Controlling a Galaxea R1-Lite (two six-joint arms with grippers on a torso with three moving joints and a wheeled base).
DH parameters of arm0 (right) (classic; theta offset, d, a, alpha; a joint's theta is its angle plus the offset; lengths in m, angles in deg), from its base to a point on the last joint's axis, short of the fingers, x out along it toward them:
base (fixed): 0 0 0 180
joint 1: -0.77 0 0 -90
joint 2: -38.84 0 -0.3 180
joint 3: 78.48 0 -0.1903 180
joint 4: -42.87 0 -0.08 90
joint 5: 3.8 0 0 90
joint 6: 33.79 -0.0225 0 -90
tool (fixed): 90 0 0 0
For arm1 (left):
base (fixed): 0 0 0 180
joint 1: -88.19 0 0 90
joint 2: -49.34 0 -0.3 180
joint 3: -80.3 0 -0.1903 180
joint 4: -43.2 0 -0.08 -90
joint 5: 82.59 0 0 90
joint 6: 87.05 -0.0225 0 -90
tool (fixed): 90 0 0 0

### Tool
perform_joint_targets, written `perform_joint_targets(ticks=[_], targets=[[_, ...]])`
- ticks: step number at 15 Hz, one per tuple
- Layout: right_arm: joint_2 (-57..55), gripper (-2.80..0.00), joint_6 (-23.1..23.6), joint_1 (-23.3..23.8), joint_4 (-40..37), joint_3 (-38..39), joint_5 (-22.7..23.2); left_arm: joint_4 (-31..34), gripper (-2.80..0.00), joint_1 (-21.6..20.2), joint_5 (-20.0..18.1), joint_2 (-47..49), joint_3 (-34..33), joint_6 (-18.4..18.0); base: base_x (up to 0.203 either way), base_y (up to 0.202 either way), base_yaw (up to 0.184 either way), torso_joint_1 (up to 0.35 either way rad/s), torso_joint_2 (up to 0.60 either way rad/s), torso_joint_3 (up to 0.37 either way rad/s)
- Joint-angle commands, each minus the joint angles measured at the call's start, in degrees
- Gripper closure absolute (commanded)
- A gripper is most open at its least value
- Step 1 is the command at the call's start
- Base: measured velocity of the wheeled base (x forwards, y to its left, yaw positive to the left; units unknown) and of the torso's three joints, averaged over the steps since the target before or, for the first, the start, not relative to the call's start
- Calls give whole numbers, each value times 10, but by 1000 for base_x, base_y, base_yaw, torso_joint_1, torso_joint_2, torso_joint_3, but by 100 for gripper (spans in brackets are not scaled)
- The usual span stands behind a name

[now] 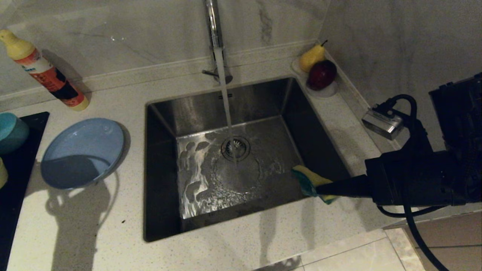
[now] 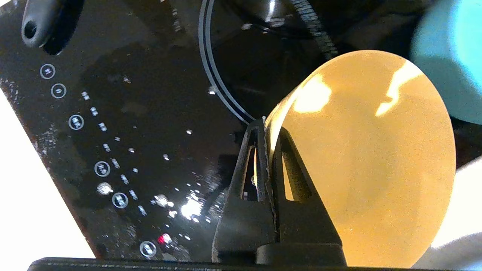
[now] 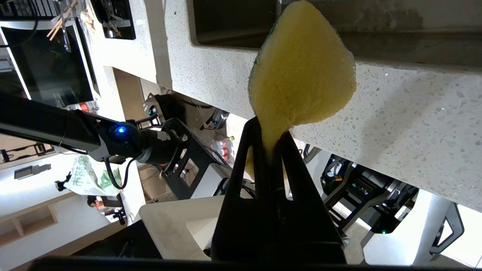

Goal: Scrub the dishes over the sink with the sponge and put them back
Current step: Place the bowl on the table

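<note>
Holding the sponge (image 1: 314, 183) pinched in my right gripper (image 1: 327, 190), over the near right corner of the sink (image 1: 165, 113); in the right wrist view the sponge (image 3: 301, 71) bulges yellow past the clamped fingers (image 3: 290, 158). Tap (image 1: 214, 26) running, water falling onto the drain strainer (image 1: 235, 148). My left gripper (image 2: 267, 130) is clenched on the rim of the pale yellow bowl (image 2: 369, 158), above the black cooktop (image 2: 150, 113), with the teal-blue bowl (image 2: 448, 56) just beside it. Light-blue plate (image 1: 83, 150) lies on the counter (image 1: 94, 233) left of the sink, near the cooktop edge. Detergent bottle (image 1: 45, 71) leans at the back wall. Pear (image 1: 311, 57) and red apple (image 1: 322, 74) sit on a small dish at the sink's far right corner.
</note>
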Motion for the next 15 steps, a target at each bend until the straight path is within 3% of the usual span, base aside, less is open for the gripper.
perform_joint_targets(ticks=[1, 4, 5, 11, 13, 15], targets=[[1, 0, -2, 1, -2, 0, 1, -5, 0, -6, 1, 22, 0, 1, 0, 0, 0, 0, 0, 0], [4, 0, -2, 0, 1, 2, 1, -8, 0, -6, 1, 26, 0, 1, 0, 0, 0, 0, 0, 0], [4, 0, -2, 1, 0, 2, 1, -8, -280, -6, 1, 26, 0, 0, 0, 0, 0, 0, 0, 0], [9, 0, -2, 0, -3, 5, 2, 3, -280, -17, -39, -19, 26, 6, 0, 0, 0, 0, 0, 0], [11, 0, -1, 0, 1, 14, 1, 42, -280, -17, -75, -77, 57, 6, 0, 0, 0, 0, 0, 0], [13, 0, -1, 0, 0, 17, 1, 116, -280, -15, -146, -128, 93, 3, 0, 0, 0, 0, 0, 0]])
